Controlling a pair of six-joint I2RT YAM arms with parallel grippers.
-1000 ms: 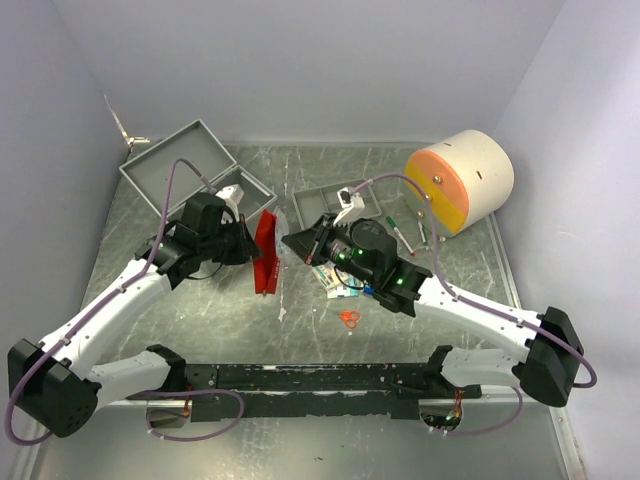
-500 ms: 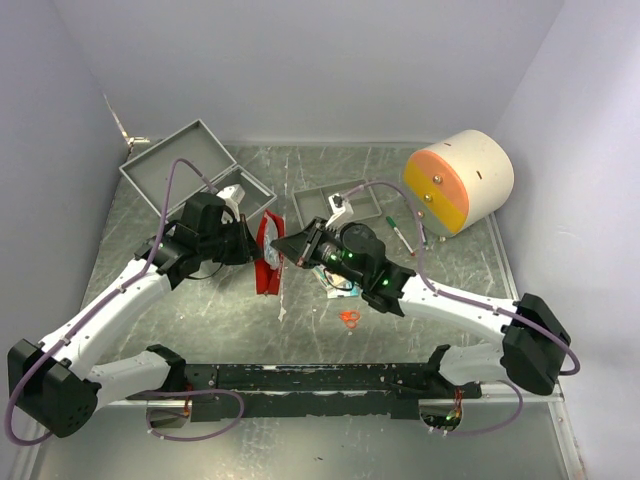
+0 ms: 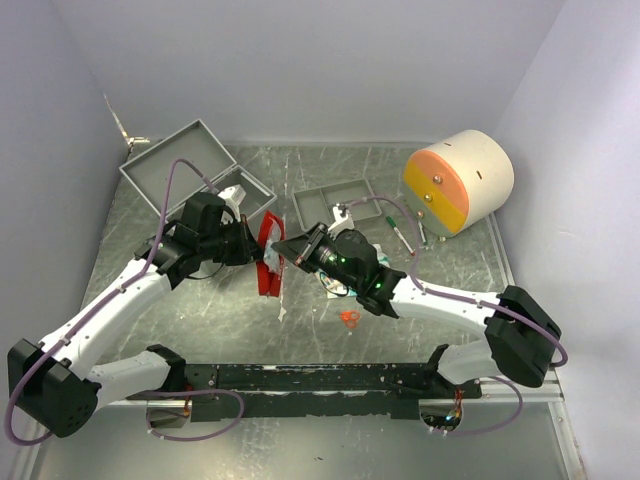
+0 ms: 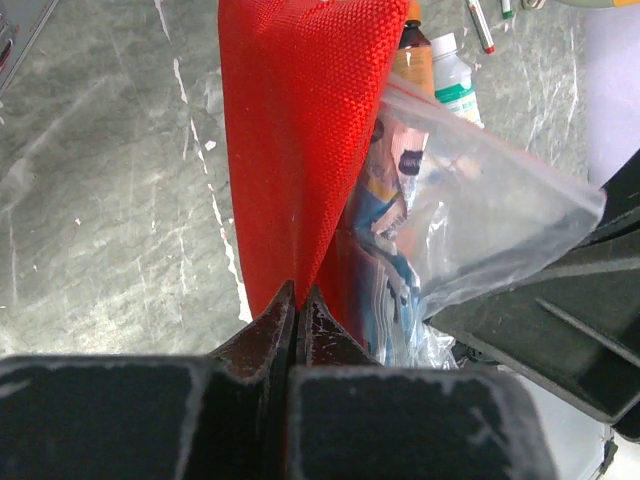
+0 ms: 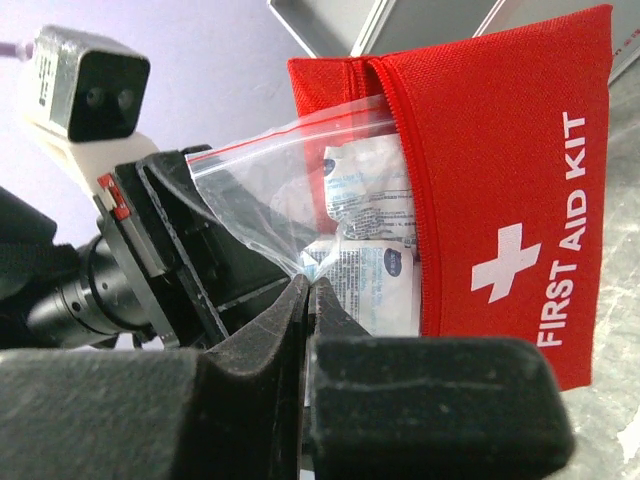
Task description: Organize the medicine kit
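Note:
The medicine kit (image 3: 180, 160), a silvery-grey metal case, lies open at the back left, apart from both arms. At mid-table my left gripper (image 3: 258, 252) (image 4: 297, 295) is shut on the edge of a red "FIRST AID KIT" pouch (image 3: 268, 262) (image 4: 290, 150) (image 5: 500, 180) and holds it upright with its mouth open. My right gripper (image 3: 287, 250) (image 5: 312, 285) is shut on a clear zip bag (image 5: 290, 170) (image 4: 480, 200) of white and blue packets. Part of the bag sits inside the pouch's mouth.
A shallow grey divided tray (image 3: 335, 200) lies behind the grippers. A cream cylinder with an orange face (image 3: 458, 182) stands at the back right, with pens (image 3: 400, 235) near it. A small orange item (image 3: 349, 318) lies toward the front. Small bottles (image 4: 455, 85) lie beyond the pouch.
My right arm has lowered the zip bag a little at the pouch's mouth. The left gripper has held the pouch almost still.

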